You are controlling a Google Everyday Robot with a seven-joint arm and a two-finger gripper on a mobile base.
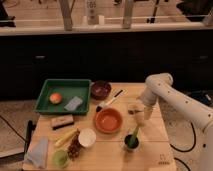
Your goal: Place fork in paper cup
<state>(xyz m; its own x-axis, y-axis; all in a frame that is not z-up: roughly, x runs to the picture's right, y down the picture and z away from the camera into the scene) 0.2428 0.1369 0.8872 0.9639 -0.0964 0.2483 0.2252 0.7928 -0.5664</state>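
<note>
Wooden table (156, 146): hand (144, 113) right of orange bowl (108, 120), slim dark-tipped fork (133, 112) at it; grip unclear.

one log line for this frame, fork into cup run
gripper: low over right side of table, right of orange bowl | fork: at gripper tip, grasp unclear | status: in progress

Green tray (44, 95); orange bowl (108, 120); dark maroon bowl (101, 89); white cup (87, 137); pale wooden table (156, 145); white arm (160, 85), its gripper (146, 115) hanging low over the table's right side.
</note>
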